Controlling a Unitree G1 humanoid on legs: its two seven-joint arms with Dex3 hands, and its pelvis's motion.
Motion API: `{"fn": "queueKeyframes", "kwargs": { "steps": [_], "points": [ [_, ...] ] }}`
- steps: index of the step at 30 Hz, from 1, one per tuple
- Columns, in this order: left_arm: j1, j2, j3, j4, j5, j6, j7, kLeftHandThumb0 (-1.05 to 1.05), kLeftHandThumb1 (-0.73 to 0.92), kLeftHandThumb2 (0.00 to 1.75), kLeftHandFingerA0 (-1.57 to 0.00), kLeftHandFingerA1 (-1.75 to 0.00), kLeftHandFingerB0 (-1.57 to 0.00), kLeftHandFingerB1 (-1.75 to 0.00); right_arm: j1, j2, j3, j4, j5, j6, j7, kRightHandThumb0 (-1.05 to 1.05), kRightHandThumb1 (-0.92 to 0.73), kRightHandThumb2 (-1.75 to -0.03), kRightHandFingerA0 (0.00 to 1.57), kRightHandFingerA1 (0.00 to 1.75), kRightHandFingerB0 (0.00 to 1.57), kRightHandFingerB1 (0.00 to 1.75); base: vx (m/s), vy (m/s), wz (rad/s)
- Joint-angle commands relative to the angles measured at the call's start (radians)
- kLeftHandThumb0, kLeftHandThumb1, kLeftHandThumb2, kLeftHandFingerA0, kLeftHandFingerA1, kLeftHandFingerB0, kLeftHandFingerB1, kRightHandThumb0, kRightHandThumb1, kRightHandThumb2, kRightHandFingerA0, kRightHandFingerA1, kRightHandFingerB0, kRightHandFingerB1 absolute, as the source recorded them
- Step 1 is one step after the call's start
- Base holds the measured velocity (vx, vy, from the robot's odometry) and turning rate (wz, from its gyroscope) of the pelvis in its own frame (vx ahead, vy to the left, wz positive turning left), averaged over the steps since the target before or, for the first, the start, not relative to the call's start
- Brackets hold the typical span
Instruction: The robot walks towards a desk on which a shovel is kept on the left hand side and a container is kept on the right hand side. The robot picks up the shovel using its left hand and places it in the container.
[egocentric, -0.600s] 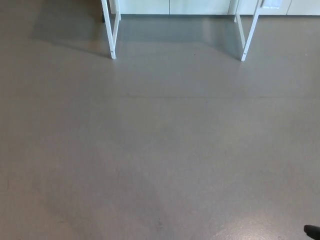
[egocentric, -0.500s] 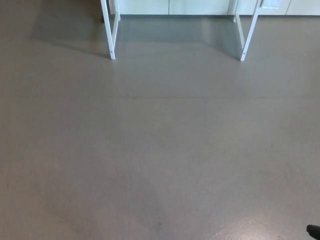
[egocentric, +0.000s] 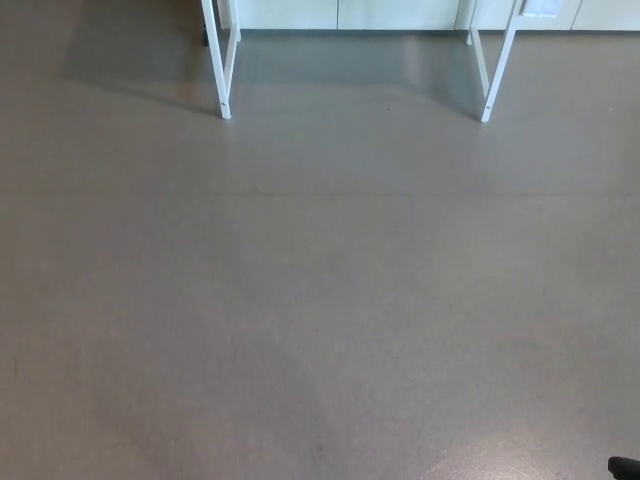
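Since only floor (egocentric: 320, 300) and two far white table legs (egocentric: 225, 60) show, you can't judge the shovel's handling; neither hand's state is visible.

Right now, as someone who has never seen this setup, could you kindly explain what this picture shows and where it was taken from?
The picture comes from a camera on a humanoid robot's head, looking down. Mostly you see bare grey floor. At the top stand the white desk legs, the lower part of the desk it is meant to reach; the desktop, shovel and container are out of frame. A small dark shape at the bottom right corner is too cropped to identify. Neither robot hand shows, so nothing is visibly held.
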Motion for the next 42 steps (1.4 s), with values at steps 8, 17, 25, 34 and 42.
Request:
{"fn": "queueKeyframes", "kwargs": {
  "steps": [8,17,25,34,42],
  "points": [
    [0.015,0.004,0.003,-0.003,-0.020,-0.049,-0.004,-0.48,0.48,0.82,-0.33,-0.52,-0.22,-0.45,-0.006,-0.013,-0.001,0.018,0.008,-0.032,0.019,-0.21,-0.46,-0.53,0.64,0.57,0.41,0.48,0.00,0.000,0.00],
    [0.024,0.010,-0.005,-0.015,-0.016,-0.049,-0.010,-0.46,0.49,0.84,-0.32,-0.52,-0.21,-0.45,0.008,-0.019,0.011,0.006,-0.002,-0.033,0.014,-0.21,-0.48,-0.54,0.61,0.56,0.40,0.47,0.00,0.000,0.00],
    [0.025,0.013,-0.006,-0.021,-0.017,-0.049,-0.014,-0.48,0.49,0.83,-0.31,-0.51,-0.21,-0.45,-0.012,-0.020,0.014,0.025,-0.001,-0.033,0.013,-0.20,-0.48,-0.53,0.67,0.58,0.41,0.47,0.00,0.000,0.00],
    [0.025,0.017,-0.006,-0.006,-0.020,-0.058,-0.025,-0.45,0.66,0.60,-0.34,-0.38,-0.32,-0.36,-0.010,-0.028,0.024,0.040,-0.008,-0.053,0.020,-0.20,-0.49,-0.54,0.65,0.56,0.39,0.46,0.00,0.008,0.10],
    [0.032,0.020,-0.011,-0.015,-0.012,-0.063,-0.021,-0.50,0.49,0.83,-0.30,-0.50,-0.22,-0.45,-0.008,-0.025,0.023,0.034,0.006,-0.045,0.024,-0.19,-0.48,-0.54,0.65,0.58,0.40,0.47,0.06,0.210,-0.19]
  ]
}}
